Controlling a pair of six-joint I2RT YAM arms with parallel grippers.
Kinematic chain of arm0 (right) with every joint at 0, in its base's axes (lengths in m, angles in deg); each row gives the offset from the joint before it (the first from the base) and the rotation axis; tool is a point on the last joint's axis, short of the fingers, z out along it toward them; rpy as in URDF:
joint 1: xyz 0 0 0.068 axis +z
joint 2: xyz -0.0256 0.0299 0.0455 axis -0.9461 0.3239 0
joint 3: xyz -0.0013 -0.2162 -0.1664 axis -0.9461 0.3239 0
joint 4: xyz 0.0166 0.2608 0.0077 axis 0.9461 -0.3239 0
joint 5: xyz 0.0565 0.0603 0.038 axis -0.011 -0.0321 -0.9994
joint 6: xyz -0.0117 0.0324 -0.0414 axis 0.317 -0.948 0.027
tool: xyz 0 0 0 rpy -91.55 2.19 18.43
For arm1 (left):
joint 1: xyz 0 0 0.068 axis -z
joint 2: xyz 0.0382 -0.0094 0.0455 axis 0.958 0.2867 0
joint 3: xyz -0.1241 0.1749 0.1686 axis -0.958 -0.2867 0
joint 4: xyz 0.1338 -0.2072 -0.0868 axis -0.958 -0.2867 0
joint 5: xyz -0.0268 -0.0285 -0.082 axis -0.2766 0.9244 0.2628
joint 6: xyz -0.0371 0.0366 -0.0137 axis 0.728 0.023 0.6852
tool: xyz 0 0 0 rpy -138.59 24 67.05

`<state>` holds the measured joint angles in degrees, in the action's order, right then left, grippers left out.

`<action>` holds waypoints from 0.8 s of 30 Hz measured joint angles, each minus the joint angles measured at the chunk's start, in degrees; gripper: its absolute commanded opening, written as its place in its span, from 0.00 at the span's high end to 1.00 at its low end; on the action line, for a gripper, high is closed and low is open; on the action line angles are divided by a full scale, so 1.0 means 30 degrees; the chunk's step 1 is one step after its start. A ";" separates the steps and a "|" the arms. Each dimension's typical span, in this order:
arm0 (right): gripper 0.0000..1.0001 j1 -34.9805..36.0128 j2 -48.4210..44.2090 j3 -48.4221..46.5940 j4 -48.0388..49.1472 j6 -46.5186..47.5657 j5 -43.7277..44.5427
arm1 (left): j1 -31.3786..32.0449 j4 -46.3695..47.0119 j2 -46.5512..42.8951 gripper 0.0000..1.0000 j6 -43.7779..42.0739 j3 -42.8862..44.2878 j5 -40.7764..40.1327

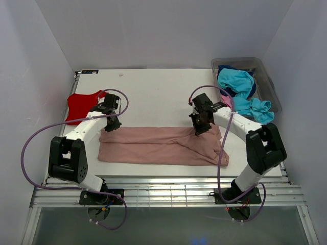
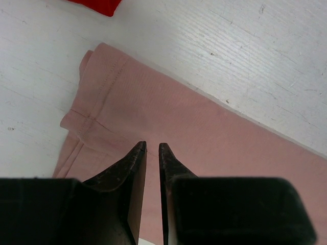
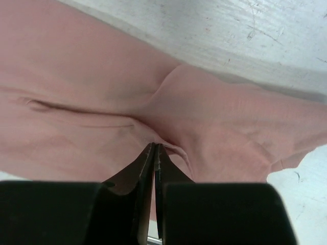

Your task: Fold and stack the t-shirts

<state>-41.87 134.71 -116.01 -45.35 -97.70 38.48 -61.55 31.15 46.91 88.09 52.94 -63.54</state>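
The dusty-pink t-shirt (image 1: pixel 158 145) lies folded into a long band across the near half of the table; no print shows. My left gripper (image 1: pixel 113 125) hovers over its left end, near the hem (image 2: pixel 92 120). Its jaws stand a narrow gap apart with nothing between them (image 2: pixel 152 148). My right gripper (image 1: pixel 200 130) is at the band's right part. Its jaws are closed at a puckered fold of the pink cloth (image 3: pixel 155 147), and creases run to the tips. A red t-shirt (image 1: pixel 82 105) lies at the left edge and also shows in the left wrist view (image 2: pixel 97 5).
A clear grey bin (image 1: pixel 269 84) stands at the back right. It holds a turquoise tee (image 1: pixel 237 82) and a navy one (image 1: pixel 252 92). A bright pink piece (image 1: pixel 228 102) shows by its near corner. White table (image 1: pixel 153 92) lies behind the band.
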 measured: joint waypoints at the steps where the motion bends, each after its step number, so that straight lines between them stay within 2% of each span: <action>1: 0.92 0.0066 -0.0459 0.0051 -0.0138 -0.0022 -0.0182 | 0.0000 0.0000 0.0000 0.73 0.0000 -0.0007 0.0015; 8: 0.92 0.1100 -0.3381 0.1253 -0.0590 -0.0430 -0.1953 | 0.0000 0.0124 0.0080 0.74 0.0058 -0.0087 0.0401; 14: 0.92 0.3147 -0.3585 0.2565 -0.0976 -0.1107 -0.3031 | 0.0000 0.0153 0.0138 0.74 0.0153 -0.0146 0.0619; 24: 0.91 0.5632 -0.3585 0.2572 -0.1188 -0.2280 -0.3395 | 0.0000 0.0488 0.0138 0.75 0.0168 -0.0634 0.0794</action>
<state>-24.97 123.95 -108.29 -48.91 -104.54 28.29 -61.55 32.61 47.32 88.59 51.04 -61.16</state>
